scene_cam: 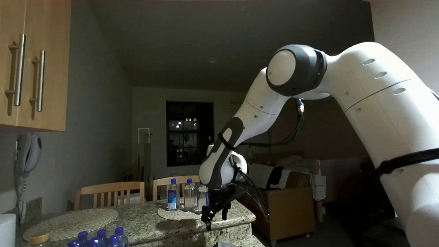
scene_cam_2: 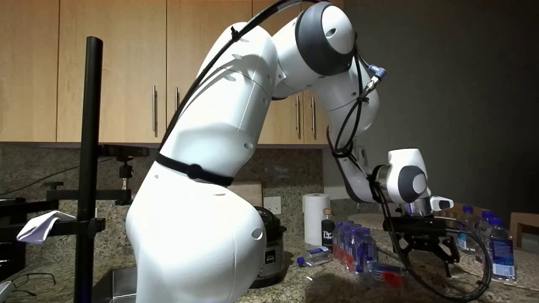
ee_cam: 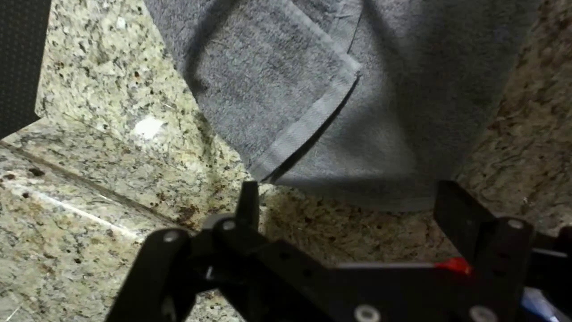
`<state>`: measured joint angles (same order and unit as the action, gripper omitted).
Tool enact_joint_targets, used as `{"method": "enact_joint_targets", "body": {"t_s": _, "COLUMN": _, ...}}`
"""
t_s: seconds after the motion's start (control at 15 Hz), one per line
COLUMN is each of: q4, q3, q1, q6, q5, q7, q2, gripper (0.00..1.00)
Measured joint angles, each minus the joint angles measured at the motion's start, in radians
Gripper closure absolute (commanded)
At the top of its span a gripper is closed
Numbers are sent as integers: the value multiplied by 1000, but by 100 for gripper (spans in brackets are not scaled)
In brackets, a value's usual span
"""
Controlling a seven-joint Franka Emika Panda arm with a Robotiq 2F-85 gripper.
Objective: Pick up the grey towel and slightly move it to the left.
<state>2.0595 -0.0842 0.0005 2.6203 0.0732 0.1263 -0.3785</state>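
Note:
The grey towel (ee_cam: 268, 85) lies folded on the speckled granite counter in the wrist view, filling the upper middle. A folded corner with a pale hem band lies over its lower layer. A small grey patch at the bottom edge of an exterior view (scene_cam: 224, 244) may be part of it. My gripper (ee_cam: 348, 185) is open and empty above the counter. Its fingers are wide apart around the towel's near edge, seen from above, and appear not to touch it. The gripper also shows in both exterior views (scene_cam: 216, 221) (scene_cam_2: 427, 269), pointing down.
A raised granite ledge (scene_cam: 137, 219) runs beside the towel area. Several bottles (scene_cam: 189, 195) stand on a woven mat there. More blue-capped bottles (scene_cam_2: 349, 248) stand on the lower counter, with some lying down. A paper roll (scene_cam_2: 316, 219) and a cooker (scene_cam_2: 271, 252) stand behind.

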Motion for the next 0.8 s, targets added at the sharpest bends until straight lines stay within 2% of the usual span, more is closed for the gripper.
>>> {"method": "enact_joint_targets", "body": {"t_s": 0.33, "q4": -79, "q3": -27, "q1": -9, "q6": 19, "q5": 0, "q7": -18, "q2": -102, "gripper": 0}}
{"method": "enact_joint_targets", "body": {"t_s": 0.8, "q4": -143, "q3": -116, "q1": -48, "q6": 39, "q5": 34, "q7": -36, "q2": -168, "gripper": 0}}
